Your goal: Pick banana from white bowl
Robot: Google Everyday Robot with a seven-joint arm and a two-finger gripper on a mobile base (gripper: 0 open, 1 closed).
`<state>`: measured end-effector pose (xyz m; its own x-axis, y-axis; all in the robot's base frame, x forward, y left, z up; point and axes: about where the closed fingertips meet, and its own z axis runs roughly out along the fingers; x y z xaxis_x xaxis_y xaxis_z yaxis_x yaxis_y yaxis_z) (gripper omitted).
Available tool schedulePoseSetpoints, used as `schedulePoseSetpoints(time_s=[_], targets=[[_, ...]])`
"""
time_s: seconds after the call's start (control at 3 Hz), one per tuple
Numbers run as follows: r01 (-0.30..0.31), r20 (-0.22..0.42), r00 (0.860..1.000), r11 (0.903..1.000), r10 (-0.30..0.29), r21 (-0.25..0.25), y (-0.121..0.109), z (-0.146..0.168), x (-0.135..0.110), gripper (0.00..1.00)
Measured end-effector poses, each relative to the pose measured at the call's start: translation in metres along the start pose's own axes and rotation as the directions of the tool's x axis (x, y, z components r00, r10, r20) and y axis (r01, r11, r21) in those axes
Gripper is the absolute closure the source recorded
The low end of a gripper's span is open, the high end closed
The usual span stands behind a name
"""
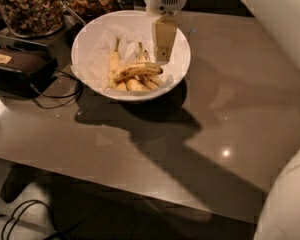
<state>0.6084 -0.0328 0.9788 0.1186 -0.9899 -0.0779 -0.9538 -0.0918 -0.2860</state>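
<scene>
The white bowl point(92, 34), wide and lined with crinkled white paper, stands at the back left of the grey-brown table. Several bananas lie in it. The brown-speckled banana point(136, 70) lies across the top of the paler ones, its stem pointing right. My gripper point(163, 46) hangs down from its white wrist over the right inside of the bowl, just above and to the right of the speckled banana. It is not touching the banana.
Glass jars of nuts point(30, 6) stand behind the bowl at the left. A dark device with cables point(17, 69) lies left of the bowl. The table's front edge point(140, 196) runs across the lower frame. My white arm point(285, 204) fills the right side.
</scene>
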Motion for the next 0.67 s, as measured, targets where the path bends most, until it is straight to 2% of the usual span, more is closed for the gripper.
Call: schedulePoseSetpoints(time_s=[0.33,0.67], targets=[[0.028,0.026,0.999,0.9995,-0.028,-0.01,-0.0111,0.0101,-0.0129,0.34],[0.05,0.039,0.998,0.9986,-0.049,-0.019,-0.0196,0.0187,-0.0227,0.34]])
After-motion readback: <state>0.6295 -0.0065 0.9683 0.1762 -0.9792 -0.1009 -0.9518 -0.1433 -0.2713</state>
